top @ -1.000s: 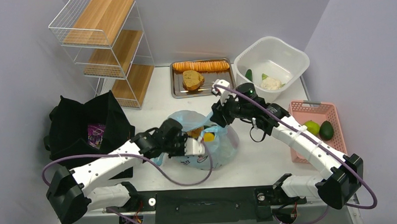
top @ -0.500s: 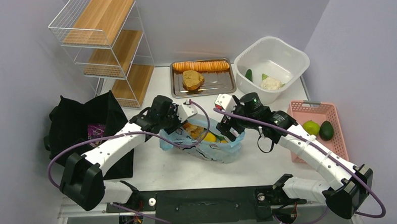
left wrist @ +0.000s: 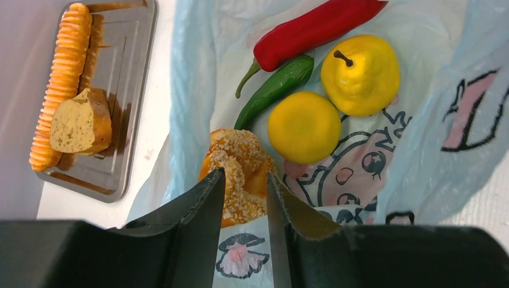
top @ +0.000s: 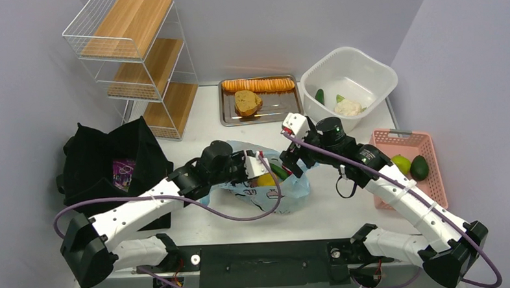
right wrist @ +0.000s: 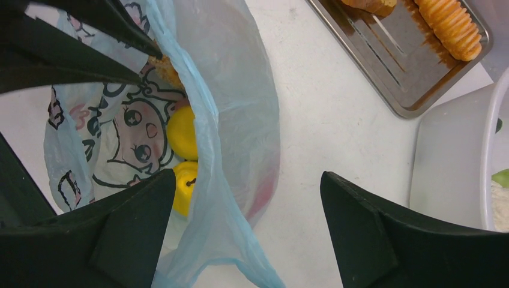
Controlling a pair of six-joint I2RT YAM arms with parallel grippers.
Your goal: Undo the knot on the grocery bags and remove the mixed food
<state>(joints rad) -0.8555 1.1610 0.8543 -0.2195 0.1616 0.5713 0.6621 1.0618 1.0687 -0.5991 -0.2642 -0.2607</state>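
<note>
The pale blue plastic bag (top: 277,193) lies mid-table with its mouth open; no knot shows. Inside it are a round orange crumbed pastry (left wrist: 240,153), a round yellow fruit (left wrist: 303,126), a yellow pear (left wrist: 360,75), a red chilli (left wrist: 312,27) and a green chilli (left wrist: 276,87). My left gripper (top: 261,167) hangs over the mouth, slightly open, its tips just above the pastry with a flap of bag between them. My right gripper (top: 293,162) is wide open at the bag's right rim (right wrist: 207,150), which hangs loose between the jaws. The black tote (top: 97,157) at left holds purple packets (top: 124,170).
A metal tray (top: 284,107) at the back holds the orange sliced loaf (top: 258,85) and brown bread (top: 247,103). A white tub (top: 349,57) holds cauliflower (top: 348,106). A pink basket (top: 395,140) holds a lime (top: 400,163) and an avocado (top: 420,168). A wire shelf (top: 138,58) stands back left.
My left gripper swung from the bag's front to its back-left rim, then over the open mouth above the pastry. My right gripper shifted slightly right at the rim. The bag spread open.
</note>
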